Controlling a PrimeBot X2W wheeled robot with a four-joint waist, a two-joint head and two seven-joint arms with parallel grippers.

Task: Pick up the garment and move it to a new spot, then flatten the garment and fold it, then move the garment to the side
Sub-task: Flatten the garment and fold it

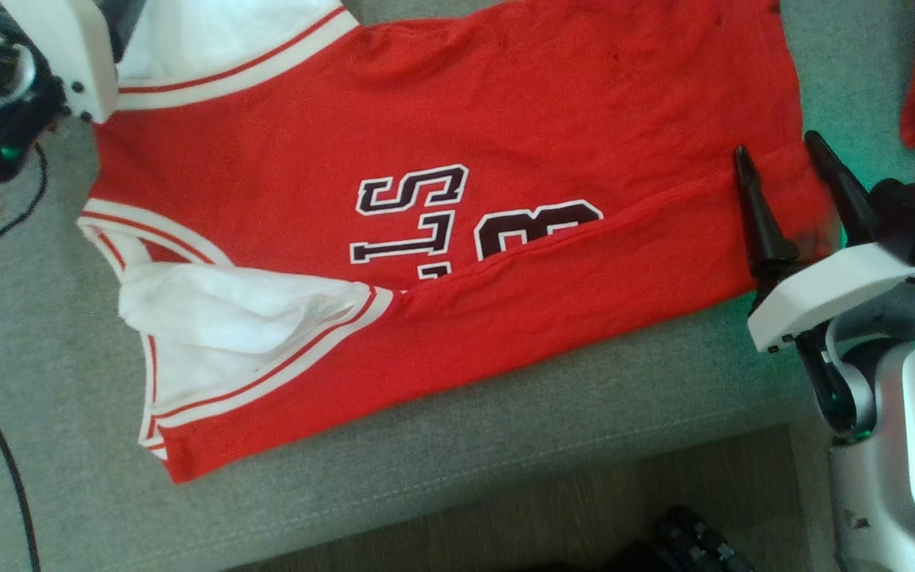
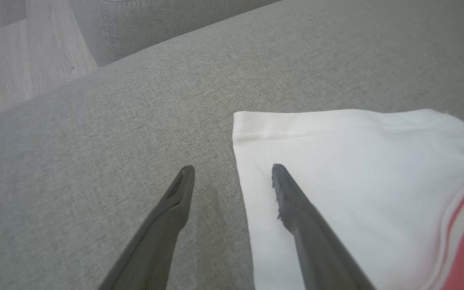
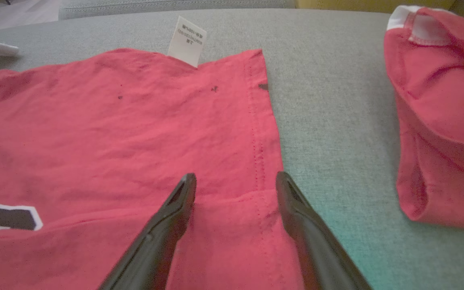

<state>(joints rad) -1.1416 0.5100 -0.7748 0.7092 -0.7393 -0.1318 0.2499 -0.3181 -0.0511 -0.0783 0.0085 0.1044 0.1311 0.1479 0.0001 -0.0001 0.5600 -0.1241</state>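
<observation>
We see the jersey point(image 1: 457, 119) spread on the grey seat point(image 1: 505, 445), its near side folded over along a crease that crosses the lettering point(image 1: 418, 214). The hem lies to the right. Our right gripper point(image 1: 776, 144) stands over it, fingers wide apart and holding nothing. Our left gripper point(image 2: 232, 168) is equally wide and empty, with one finger over bare seat and the other over the edge of the white sleeve point(image 2: 336, 169). Bare seat runs between the hem and a second red garment point(image 3: 437, 100). A strip of seat also lies between the jersey and the seat's front edge, with floor point(image 1: 584, 508) beyond. The head view cuts off the jersey's far side and most of the second garment. The fold hides part of the lettering. We cannot tell whether any fingertip touches cloth.
</observation>
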